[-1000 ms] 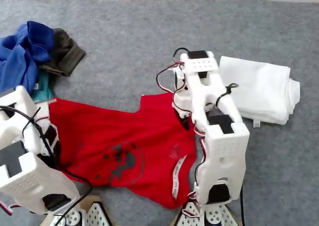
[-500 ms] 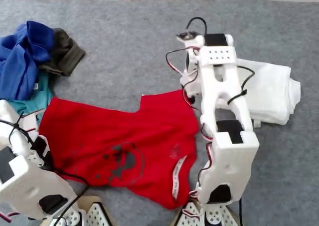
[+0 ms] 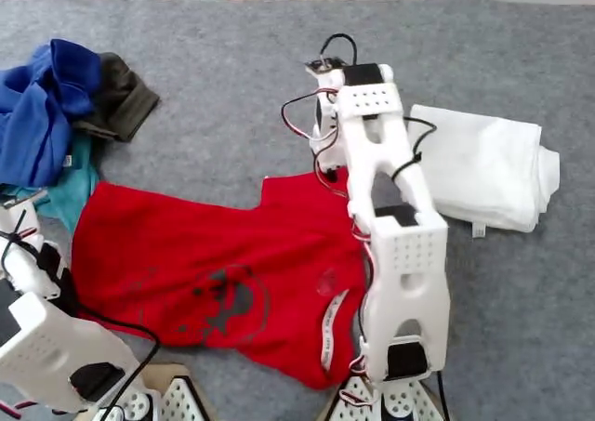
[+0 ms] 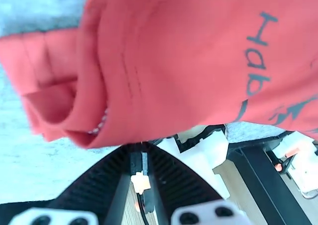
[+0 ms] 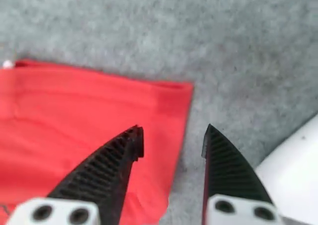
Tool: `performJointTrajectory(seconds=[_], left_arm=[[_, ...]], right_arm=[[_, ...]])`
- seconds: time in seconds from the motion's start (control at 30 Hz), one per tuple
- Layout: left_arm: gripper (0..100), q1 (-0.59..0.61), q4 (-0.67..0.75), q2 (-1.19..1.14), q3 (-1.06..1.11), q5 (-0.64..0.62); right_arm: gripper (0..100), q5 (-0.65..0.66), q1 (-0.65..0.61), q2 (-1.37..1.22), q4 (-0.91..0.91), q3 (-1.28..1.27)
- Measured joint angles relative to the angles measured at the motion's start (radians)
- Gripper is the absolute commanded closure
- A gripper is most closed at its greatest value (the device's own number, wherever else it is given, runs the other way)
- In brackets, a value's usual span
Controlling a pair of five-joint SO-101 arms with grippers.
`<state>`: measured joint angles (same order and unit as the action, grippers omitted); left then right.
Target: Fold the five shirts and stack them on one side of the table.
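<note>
Leftward swings the right arm since half a second ago, and the left arm has drawn back toward the lower left corner of the high view, taking the shirt's edge with it.

Left end effector (image 4: 141, 146): jaws pinched together on a bunched fold of the red shirt (image 3: 223, 263), with cloth draped over and past the black fingers in the left wrist view.

Right end effector (image 5: 173, 138): jaws spread well apart and gripping nothing. It hovers over a squared-off corner of the red fabric, one finger above the cloth, the other above bare grey counter (image 3: 232, 49) just beside the hem.

In the high view, the red shirt lies spread print-up across the lower middle of the frame, its neck label showing near the bottom.

At right, just beside the right arm, sits a folded white shirt (image 3: 483, 165), neat and apart from the red one.

In the upper left there's a heap: a crumpled blue shirt (image 3: 42, 105), a dark olive shirt (image 3: 121, 100) touching it, and a teal shirt (image 3: 65, 184) below them, next to the red shirt's left edge.
</note>
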<state>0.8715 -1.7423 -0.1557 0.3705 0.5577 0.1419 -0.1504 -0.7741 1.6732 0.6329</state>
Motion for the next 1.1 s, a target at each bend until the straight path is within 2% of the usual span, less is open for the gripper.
performJointTrajectory(seconds=[0.37, 0.53, 0.67, 0.83, 0.97, 1.1], left_arm=[[97, 0.000, 0.000, 0.000, -0.002, 0.000], [97, 0.000, 0.000, 0.000, -0.081, 0.000], [97, -0.005, 0.000, 0.000, -0.178, 0.014], [88, -0.069, 0.000, 0.000, -0.354, -0.176], [81, -0.232, 0.000, 0.000, -0.470, -0.397], [80, -0.416, 0.046, -0.018, -0.586, -0.643]], right_arm=[[80.4, -0.057, -0.006, -0.276, 0.029, 0.285], [97.5, -0.058, 0.002, -0.333, 0.071, 0.384], [97.1, -0.058, 0.011, -0.347, 0.071, 0.405], [97.1, -0.058, 0.011, -0.350, 0.069, 0.405], [97.1, -0.058, 0.011, -0.350, 0.069, 0.405], [97.1, -0.069, 0.011, -0.350, 0.069, 0.405]])
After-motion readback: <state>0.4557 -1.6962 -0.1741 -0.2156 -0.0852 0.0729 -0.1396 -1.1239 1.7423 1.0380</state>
